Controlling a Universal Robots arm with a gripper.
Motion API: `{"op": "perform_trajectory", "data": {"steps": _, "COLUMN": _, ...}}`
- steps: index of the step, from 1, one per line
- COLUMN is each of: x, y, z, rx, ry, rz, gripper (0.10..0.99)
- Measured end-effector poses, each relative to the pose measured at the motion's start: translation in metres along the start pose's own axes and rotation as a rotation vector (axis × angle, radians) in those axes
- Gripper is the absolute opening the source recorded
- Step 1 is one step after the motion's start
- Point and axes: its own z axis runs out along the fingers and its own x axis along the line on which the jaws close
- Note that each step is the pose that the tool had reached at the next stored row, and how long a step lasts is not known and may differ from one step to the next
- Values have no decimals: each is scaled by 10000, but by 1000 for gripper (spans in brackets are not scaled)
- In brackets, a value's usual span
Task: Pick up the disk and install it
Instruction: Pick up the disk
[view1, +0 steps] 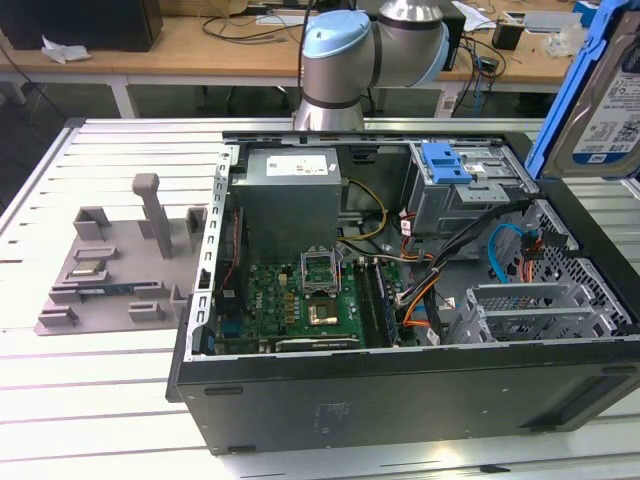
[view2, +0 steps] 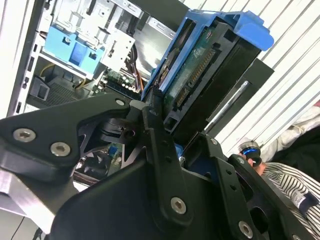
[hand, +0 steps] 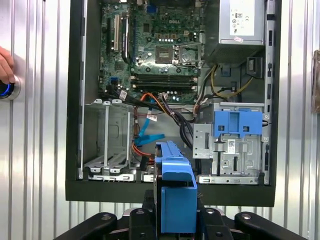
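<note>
The disk (view1: 603, 95), a silver drive with a white-and-blue label in a blue carrier bracket, hangs in the air above the open computer case's corner at the exterior view's right. My gripper (view2: 172, 137) is shut on it. In the second wrist view the black fingers (view2: 152, 131) clamp the carrier's sides and the disk's (view2: 200, 65) green circuit board and connector face the camera. Seen edge-on in the first wrist view, the disk (hand: 175, 192) stands between the gripper's (hand: 175, 217) links, hanging over the case's near wall by an empty metal drive cage (hand: 107, 142).
The open case (view1: 400, 385) holds a motherboard (view1: 300, 300), a grey power supply (view1: 290, 195), loose cables (view1: 505, 260) and a drive cage with a fixed blue latch (view1: 446, 163). A grey fixture (view1: 115, 265) lies at the exterior view's left. A person's hand (hand: 4, 67) rests by a blue-ringed button (hand: 6, 90).
</note>
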Motion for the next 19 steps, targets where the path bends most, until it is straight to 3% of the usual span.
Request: {"op": "perform_trajectory", "data": {"steps": 19, "x": 405, "y": 8, "z": 32, "rx": 0, "ry": 3, "rz": 10, "gripper": 369}}
